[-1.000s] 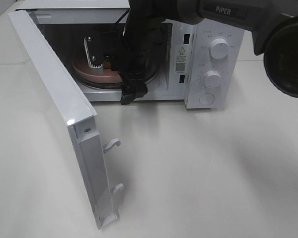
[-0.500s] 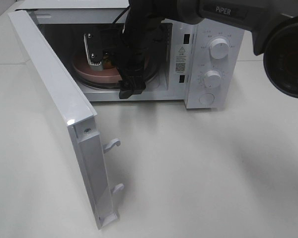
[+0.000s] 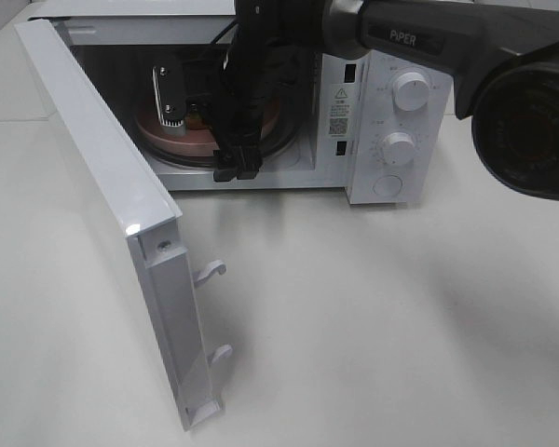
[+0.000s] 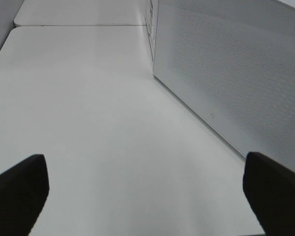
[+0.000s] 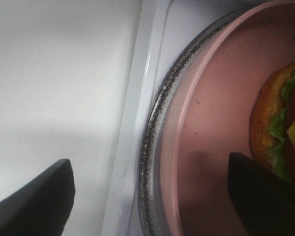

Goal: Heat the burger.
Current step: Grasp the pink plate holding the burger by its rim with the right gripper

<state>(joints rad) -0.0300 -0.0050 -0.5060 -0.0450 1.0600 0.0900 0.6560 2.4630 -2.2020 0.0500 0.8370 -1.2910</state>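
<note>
One burger, one plate, one microwave

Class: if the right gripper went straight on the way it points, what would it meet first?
Probably the pink plate's rim, just inside the glass turntable's edge; the burger sits off to one side. Depth is hard to judge.

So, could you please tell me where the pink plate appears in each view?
Exterior high: plate inside the microwave, partly behind the right arm.
Left wrist: not in it; only the door shows.
Right wrist: plate under the burger, on the turntable.
Shared landmark: the microwave.
</note>
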